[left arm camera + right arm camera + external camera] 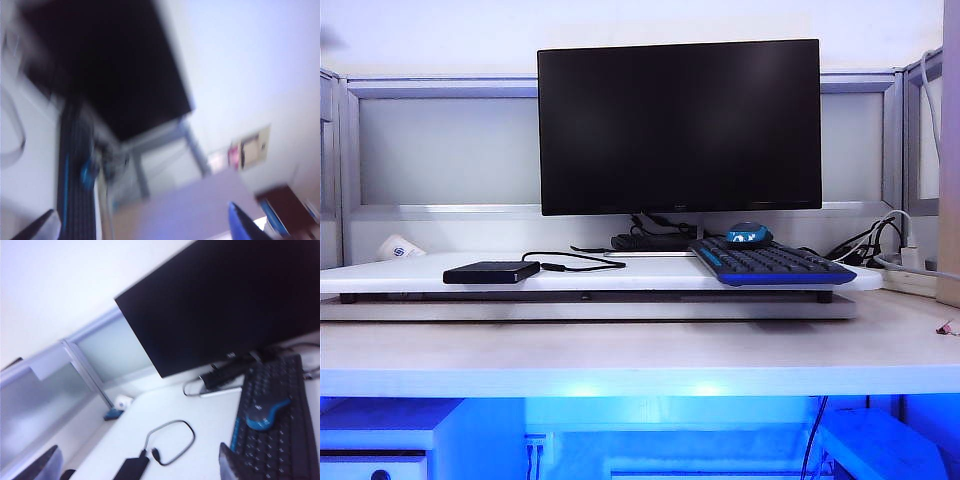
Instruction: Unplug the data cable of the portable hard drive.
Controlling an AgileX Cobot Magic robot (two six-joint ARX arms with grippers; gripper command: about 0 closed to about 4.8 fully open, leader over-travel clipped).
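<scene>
**A:** Where are the two claws?

**B:** Neither shows in the exterior view. In the left wrist view the left gripper (142, 225) appears only as two fingertips at the frame's edge, set far apart with nothing between them, so it is released. That picture is badly blurred. The right gripper (137, 465) looks the same in its own wrist view: two fingertips well apart, empty, held above the white desk shelf (210, 415).

**A:** What lies closest to the right claw?

**B:** The portable hard drive (131, 468), a flat black slab lying on the shelf. The data cable (172, 442) curls in a loop beside it. Its small black plug sits right at the drive's end, but I cannot tell whether it is seated in the port.

**A:** And from outside?

**B:** The portable hard drive (491, 272) lies flat at the near left of the white desk shelf (620, 275). The data cable (582, 262) leaves its right end and runs along the shelf toward the foot of the monitor (679, 125), which stands at the far middle.

**A:** What else is around?

**B:** A black-and-blue keyboard (770, 264) sits on the right of the shelf, overhanging its near edge, with a blue mouse (748, 235) resting on its far side. Thicker cords and a power strip (905, 270) lie at the far right.
</scene>
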